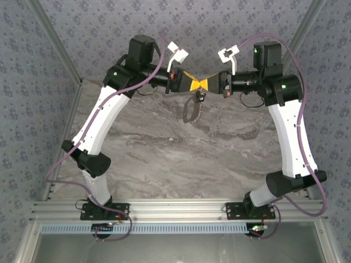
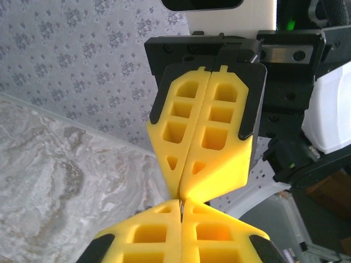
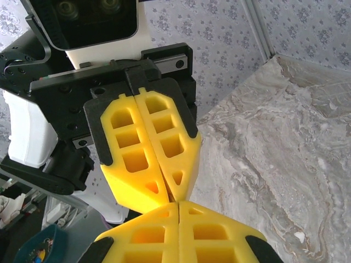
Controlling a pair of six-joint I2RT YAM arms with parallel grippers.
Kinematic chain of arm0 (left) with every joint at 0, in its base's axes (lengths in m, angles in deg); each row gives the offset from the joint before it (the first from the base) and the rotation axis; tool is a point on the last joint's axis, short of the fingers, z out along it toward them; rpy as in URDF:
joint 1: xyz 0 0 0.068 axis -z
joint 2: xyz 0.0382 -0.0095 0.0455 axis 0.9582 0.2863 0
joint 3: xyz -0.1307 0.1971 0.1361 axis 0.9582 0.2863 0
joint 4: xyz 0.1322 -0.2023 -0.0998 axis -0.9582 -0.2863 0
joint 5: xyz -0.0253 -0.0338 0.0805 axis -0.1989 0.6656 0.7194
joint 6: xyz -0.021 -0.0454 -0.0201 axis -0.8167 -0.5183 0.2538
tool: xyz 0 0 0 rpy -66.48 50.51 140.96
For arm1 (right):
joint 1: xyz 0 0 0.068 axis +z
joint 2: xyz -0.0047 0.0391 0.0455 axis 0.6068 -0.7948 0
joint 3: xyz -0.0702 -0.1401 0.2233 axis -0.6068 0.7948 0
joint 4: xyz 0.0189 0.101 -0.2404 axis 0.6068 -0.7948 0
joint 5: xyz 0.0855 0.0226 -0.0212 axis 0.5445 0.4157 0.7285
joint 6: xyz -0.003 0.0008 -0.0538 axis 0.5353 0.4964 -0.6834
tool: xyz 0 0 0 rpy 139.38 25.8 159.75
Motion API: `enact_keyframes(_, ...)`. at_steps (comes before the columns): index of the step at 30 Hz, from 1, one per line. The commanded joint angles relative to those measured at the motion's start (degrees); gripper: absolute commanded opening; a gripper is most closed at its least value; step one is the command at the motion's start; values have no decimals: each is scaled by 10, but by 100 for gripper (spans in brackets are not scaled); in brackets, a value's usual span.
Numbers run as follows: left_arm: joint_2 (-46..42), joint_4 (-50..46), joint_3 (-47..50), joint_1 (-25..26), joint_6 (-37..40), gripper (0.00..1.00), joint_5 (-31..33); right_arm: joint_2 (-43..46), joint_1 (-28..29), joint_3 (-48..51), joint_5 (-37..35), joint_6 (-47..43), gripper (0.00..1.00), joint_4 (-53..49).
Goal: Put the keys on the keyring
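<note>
Top view: left hand (image 1: 193, 84) and right hand (image 1: 205, 83) meet tip to tip above the far part of the worktop (image 1: 164, 159). Yellow fingers on both are pressed together, no gap in either pair. The keyring (image 1: 192, 112) hangs down from just under the meeting point, a thin grey loop, clear of the marble as far as I can tell. The keys (image 1: 200, 97) are a small dark bit at the top of the loop, just below the fingertips. It is too small and blurred to say whether it is threaded on the loop or just beside it. Can't tell which hand pinches the loop; the contact spot is hidden by the fingers.

Left wrist view: left hand (image 2: 181, 207) is at the bottom edge, closed tight, lower part cut off by the frame. Right hand (image 2: 181, 192) faces it from above, closed, tips touching. A thin grey sliver sits at the left hand's seam, unclear what it is. Worktop (image 2: 44, 164) at left, soft focus.

Right wrist view: right hand (image 3: 179, 208) is at the bottom, closed, cut off. Left hand (image 3: 174, 196) is above, closed, tips touching. Worktop (image 3: 285, 142) at right.
</note>
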Motion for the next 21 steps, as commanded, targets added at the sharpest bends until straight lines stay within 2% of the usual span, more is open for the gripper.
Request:
enact_keyframes(1, 2, 30, -18, 5, -2, 0, -9, 4, 3, 2, 8, 1, 0, 16)
enact_keyframes(2, 1, 35, -17, 5, -4, 0, -8, 5, 1, 4, 3, 7, 0, 21)
enact_keyframes(4, -2, 42, -17, 5, -7, 0, -3, 18, -16, 27, 10, 33, 18, 55)
enact_keyframes(7, -8, 59, -18, 4, -11, 0, 3, 64, -59, 109, 37, 133, 31, 205)
enact_keyframes(9, -12, 71, -19, 4, -17, 0, 5, 94, -89, 174, 60, 229, 33, 338)
enact_keyframes(12, -17, 84, -18, 4, -26, 0, 13, 121, -109, 238, 75, 325, 36, 459)
enact_keyframes(21, -24, 138, -17, 4, -67, 0, 26, 181, -88, 370, 45, 429, 51, 623)
